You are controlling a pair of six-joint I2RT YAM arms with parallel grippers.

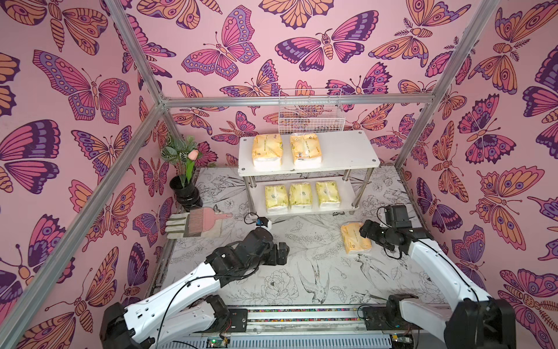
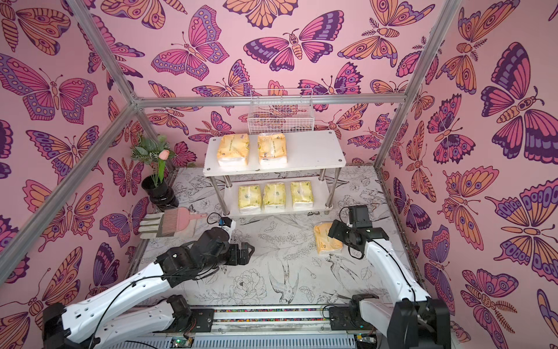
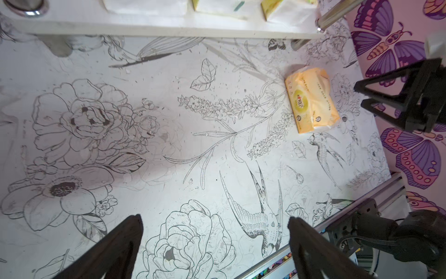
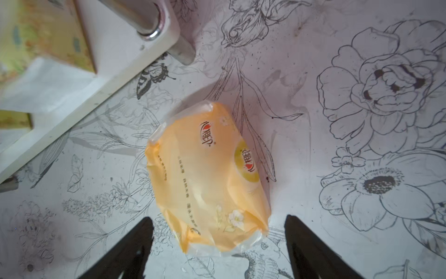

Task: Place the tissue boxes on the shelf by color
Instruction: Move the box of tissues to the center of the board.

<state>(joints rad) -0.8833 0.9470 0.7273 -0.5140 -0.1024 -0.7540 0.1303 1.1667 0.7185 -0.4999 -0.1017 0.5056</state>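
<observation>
Tabletop point(image 1: 302, 260): 1 orange pack point(image 1: 354, 238); shelf point(image 1: 347, 151): 2 orange point(image 1: 267, 149) point(image 1: 306, 148), 3 lemon packs point(image 1: 276, 197) point(image 1: 300, 196) point(image 1: 328, 194)

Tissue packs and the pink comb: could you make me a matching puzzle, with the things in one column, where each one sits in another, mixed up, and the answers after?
Things
1. two orange packs
2. three pale yellow packs
3. lone orange pack
4. pink comb

Places
A. flat on the table
B. on the shelf's top board
C. lying across a white glove
D. on the shelf's lower board

Pairs: 1-B, 2-D, 3-A, 4-C
</observation>
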